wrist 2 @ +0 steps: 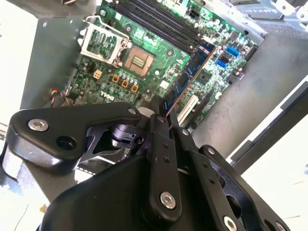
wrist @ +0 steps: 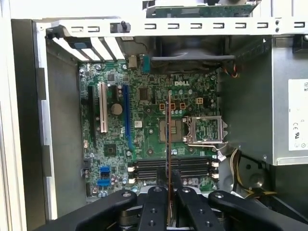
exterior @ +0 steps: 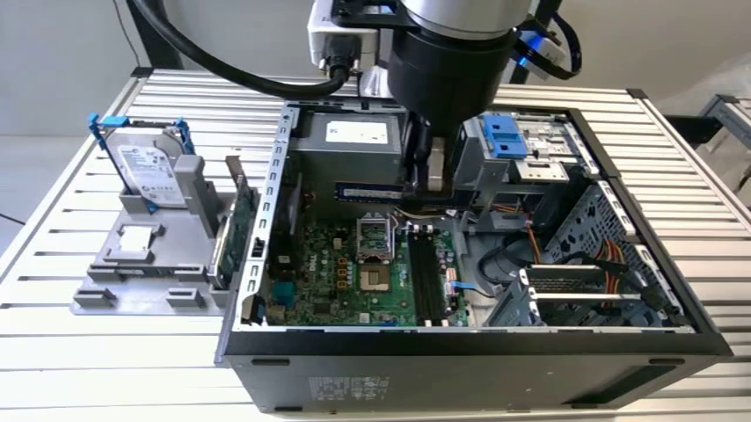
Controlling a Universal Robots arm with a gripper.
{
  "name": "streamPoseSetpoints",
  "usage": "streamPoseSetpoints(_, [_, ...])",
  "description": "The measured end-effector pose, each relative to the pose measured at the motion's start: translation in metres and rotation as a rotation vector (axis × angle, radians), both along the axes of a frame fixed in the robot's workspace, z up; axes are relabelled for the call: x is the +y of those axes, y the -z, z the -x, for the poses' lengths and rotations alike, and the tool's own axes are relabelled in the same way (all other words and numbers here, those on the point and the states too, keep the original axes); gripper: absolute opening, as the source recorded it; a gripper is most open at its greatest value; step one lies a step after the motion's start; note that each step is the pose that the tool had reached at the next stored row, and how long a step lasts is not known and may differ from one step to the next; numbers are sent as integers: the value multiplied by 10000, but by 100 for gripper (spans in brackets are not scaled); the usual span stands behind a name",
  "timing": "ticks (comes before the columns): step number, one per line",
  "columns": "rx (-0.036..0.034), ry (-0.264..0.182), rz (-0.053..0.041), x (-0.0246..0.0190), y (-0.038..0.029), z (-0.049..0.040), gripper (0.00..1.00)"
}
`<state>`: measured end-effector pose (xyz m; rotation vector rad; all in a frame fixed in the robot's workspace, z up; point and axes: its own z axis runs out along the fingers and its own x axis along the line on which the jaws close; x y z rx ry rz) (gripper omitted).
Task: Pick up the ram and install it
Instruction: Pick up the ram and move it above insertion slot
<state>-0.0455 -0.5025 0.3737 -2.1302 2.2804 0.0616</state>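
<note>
1. My gripper (wrist: 169, 195) is pinching the ram (wrist: 168, 139) near its middle, with a finger pressed on each flat face. In the first wrist view I see the stick edge-on, running straight out from between the fingers.
2. In the second wrist view the gripper (wrist 2: 166, 124) holds the ram (wrist 2: 190, 72) with its blue face showing.
3. In the exterior view the gripper (exterior: 430, 180) hangs inside the open side of the computer case (exterior: 470, 341). The ram (exterior: 369, 187) is held level there, pointing toward the exterior view's left.
4. Deeper in the case lies the green motherboard (exterior: 334, 272). The ram floats above it, clear of the board.
5. The long black memory slots (exterior: 425, 277) run crosswise to the ram, and it is not seated in any of them.
6. The processor socket (wrist 2: 138, 60) sits just beside those slots.
7. A grey power supply (exterior: 352, 136) fills the case's far end.
8. Outside the case, on the exterior view's left, a green card (exterior: 241, 224) stands on edge just beside the case wall in a grey holder (exterior: 141, 272).
9. Farther from the case, a hard drive (exterior: 153, 171) stands upright in the same holder, on the slatted metal table (exterior: 118, 369).
</note>
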Motion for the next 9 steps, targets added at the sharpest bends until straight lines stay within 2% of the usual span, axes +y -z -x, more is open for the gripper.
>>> streamPoseSetpoints(9, [0,0,1,0,0,-129,0])
